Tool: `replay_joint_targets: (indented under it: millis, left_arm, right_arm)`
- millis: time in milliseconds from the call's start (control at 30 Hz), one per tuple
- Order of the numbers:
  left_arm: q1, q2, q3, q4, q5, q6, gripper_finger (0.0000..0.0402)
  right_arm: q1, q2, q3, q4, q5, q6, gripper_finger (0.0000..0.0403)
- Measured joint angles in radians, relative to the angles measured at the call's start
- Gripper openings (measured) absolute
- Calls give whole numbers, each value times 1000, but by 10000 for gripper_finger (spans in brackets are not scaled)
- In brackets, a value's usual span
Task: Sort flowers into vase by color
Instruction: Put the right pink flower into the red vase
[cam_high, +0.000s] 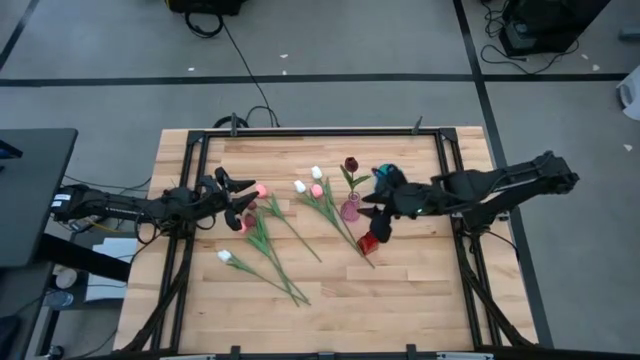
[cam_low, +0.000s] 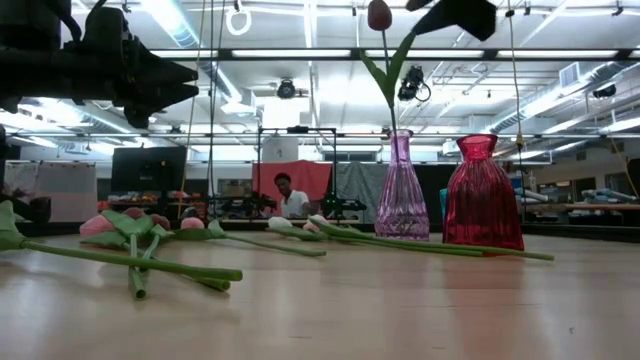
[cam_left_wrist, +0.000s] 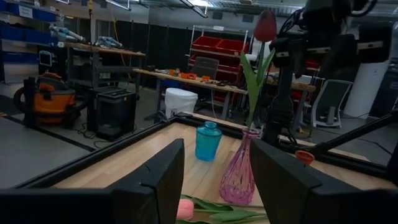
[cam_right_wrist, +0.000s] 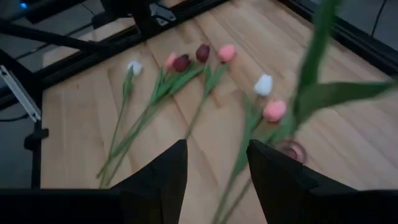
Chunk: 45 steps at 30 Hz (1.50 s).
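A maroon tulip (cam_high: 350, 163) stands with its stem in the clear pink vase (cam_high: 350, 209), leaning on the rim. Several more tulips lie flat on the table: pink (cam_high: 262, 189), maroon (cam_high: 248, 218), white (cam_high: 225, 256), white (cam_high: 300, 186) and pink (cam_high: 316, 190). My right gripper (cam_high: 375, 215) hovers open just right of the pink vase, high above the table (cam_low: 455, 15), with the vase mouth (cam_right_wrist: 289, 149) beside its fingers. My left gripper (cam_high: 238, 197) is open and raised over the left group of tulips. A pink head (cam_left_wrist: 185, 208) shows low between its fingers.
A red vase (cam_high: 367, 243) stands near the pink one, toward the table's near edge. A blue vase (cam_left_wrist: 208, 141) stands behind it toward the far edge. Bare wood lies along the near edge (cam_high: 400, 300). A black frame (cam_high: 300, 133) rims the table. A person (cam_low: 290, 195) sits far behind.
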Motion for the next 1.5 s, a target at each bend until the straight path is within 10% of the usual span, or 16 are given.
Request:
replay_joint_targets:
  millis: [233,467,900,1500]
  left_arm:
    - [0,0,0,0,0,0,188]
    - [0,0,0,0,0,0,188]
    - [0,0,0,5,0,-3,188]
    - [0,0,0,10,-26,3,188]
  right_arm:
    - [43,81,0,105,-41,-16,180]
    - [50,110,0,-79,184,111,180]
    - [31,311,2,231,-203,-13,176]
    - [-26,761,401,-250,-171,75,157]
